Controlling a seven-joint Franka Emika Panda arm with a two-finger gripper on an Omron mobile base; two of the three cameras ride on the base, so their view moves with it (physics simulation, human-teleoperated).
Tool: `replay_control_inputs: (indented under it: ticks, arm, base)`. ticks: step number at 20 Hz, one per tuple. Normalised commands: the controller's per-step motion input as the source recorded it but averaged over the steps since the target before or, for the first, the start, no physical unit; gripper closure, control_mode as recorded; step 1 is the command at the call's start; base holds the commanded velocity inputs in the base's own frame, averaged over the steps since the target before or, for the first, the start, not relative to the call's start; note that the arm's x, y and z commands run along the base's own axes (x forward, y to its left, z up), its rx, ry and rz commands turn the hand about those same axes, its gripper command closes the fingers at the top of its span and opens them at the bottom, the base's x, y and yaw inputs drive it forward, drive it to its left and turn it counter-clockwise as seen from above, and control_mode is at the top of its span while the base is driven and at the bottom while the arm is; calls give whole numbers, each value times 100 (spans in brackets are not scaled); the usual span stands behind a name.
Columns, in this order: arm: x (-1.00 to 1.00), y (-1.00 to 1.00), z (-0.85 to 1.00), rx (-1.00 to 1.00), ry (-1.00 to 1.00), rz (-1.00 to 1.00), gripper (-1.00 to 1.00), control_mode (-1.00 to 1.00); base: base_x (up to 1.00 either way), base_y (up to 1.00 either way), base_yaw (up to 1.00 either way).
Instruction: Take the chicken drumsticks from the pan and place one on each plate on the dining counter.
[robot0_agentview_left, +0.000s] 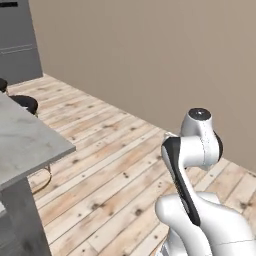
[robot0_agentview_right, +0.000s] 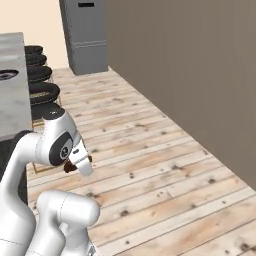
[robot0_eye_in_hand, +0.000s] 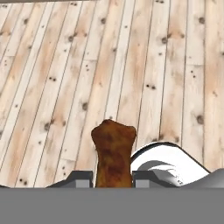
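An orange-brown chicken drumstick (robot0_eye_in_hand: 113, 151) stands up between my fingertips, with my gripper (robot0_eye_in_hand: 113, 179) shut on it above bare wooden floor. From the right base view the gripper (robot0_agentview_right: 80, 162) sits tucked low in front of the folded arm, brown bits of the drumstick (robot0_agentview_right: 69, 167) showing beside it. The dining counter (robot0_agentview_left: 25, 145) is a grey marble slab at the left; it also runs along the left edge of the right base view (robot0_agentview_right: 12, 105). On it lies a dark-rimmed plate (robot0_agentview_right: 7, 75). The pan is out of view.
Black round stools (robot0_agentview_right: 41, 80) line the counter's side, one also near the slab's far end (robot0_agentview_left: 25, 102). A tall grey cabinet (robot0_agentview_right: 85, 35) stands at the back. A brown wall (robot0_agentview_left: 150, 60) runs along the right of the plank floor.
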Motion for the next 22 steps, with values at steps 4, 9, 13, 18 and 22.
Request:
replay_control_inputs:
  ticks: [4,9,13,18,22]
  arm:
    - [0,0,0,0,0,0,100,100]
    - [0,0,0,0,0,0,100,100]
    - [0,0,0,0,0,0,100,100]
    - [0,0,0,0,0,0,100,100]
    - [0,0,0,0,0,0,100,100]
  base:
    - [100,-86,50]
    - [100,-86,47]
    - [100,-81,36]
    - [100,-76,25]
    - [100,-48,27]
